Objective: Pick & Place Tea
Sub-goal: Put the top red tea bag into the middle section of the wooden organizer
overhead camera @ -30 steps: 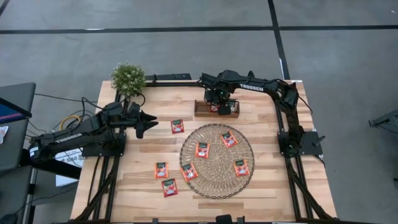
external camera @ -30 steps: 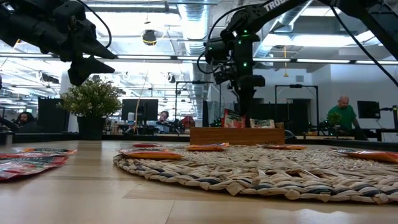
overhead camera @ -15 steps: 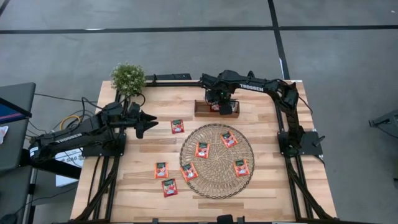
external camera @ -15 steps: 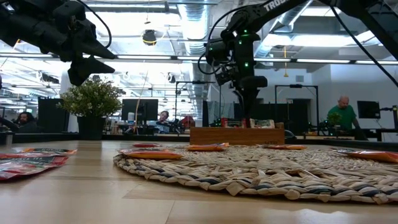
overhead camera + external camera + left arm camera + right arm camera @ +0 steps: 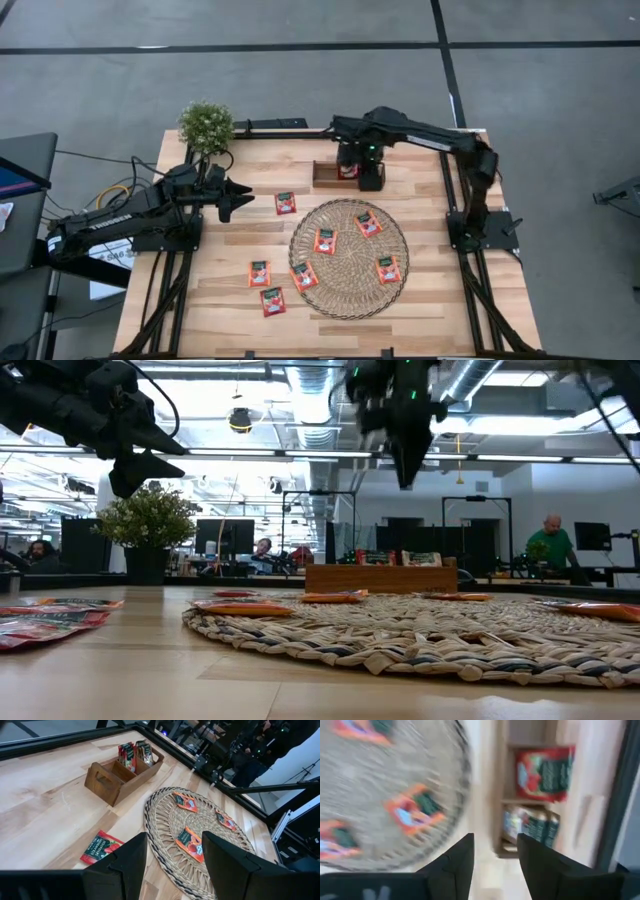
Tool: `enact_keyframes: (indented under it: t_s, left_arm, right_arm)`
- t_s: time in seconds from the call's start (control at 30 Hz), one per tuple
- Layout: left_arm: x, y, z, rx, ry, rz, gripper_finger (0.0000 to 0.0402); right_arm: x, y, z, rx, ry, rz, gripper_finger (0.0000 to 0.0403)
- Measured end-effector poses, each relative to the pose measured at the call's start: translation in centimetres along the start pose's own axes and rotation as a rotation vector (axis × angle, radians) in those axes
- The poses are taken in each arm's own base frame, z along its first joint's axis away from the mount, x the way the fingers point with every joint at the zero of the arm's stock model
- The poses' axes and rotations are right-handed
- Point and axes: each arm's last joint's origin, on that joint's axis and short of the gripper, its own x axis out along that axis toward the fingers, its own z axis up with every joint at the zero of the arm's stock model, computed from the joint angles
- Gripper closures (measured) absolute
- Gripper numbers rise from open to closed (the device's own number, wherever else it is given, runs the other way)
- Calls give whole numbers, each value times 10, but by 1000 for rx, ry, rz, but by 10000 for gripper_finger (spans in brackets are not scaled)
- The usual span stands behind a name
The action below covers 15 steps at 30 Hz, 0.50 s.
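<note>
Fingers of the right gripper [image 5: 495, 865] stand parted with nothing between them, raised above the small wooden tray [image 5: 322, 176]. Past their tips lie the tray's compartments, holding upright tea sachets [image 5: 545, 774], and off to one side of them the round woven mat [image 5: 380, 795]. Four sachets [image 5: 325, 241] lie flat on the mat [image 5: 349, 290], apart from each other. Fingers of the left gripper [image 5: 172, 865] are partly open and empty, hanging above the bare table [image 5: 440, 300]. Just ahead of those fingers one sachet [image 5: 100, 847] lies on the wood beside the mat's rim; the tray [image 5: 107, 780] sits farther out. Two more sachets [image 5: 260, 273] lie together on the wood by the mat's near left edge. A potted plant [image 5: 206, 125] stands at the table's far left corner.
</note>
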Motion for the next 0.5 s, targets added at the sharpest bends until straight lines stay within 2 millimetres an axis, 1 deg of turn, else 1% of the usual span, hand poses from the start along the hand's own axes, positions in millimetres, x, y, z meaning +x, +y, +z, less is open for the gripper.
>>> enact_keyframes:
  t_s: [0.13, 0.23, 0.37, 0.5]
  left_arm:
    - [0, 0, 0, -25, -3, -1, 220]
    - [0, -1, 1, -50, -13, -6, 220]
    - [1, -1, 3, -60, -29, -13, 220]
    - [8, -2, 9, -72, -64, -31, 220]
  right_arm:
    - [-32, 19, -26, 62, -153, 47, 275]
    - [-41, 31, -51, 139, -265, 49, 284]
    - [-33, 46, -88, 260, -393, 38, 289]
    - [-11, 64, -123, 372, -494, 53, 289]
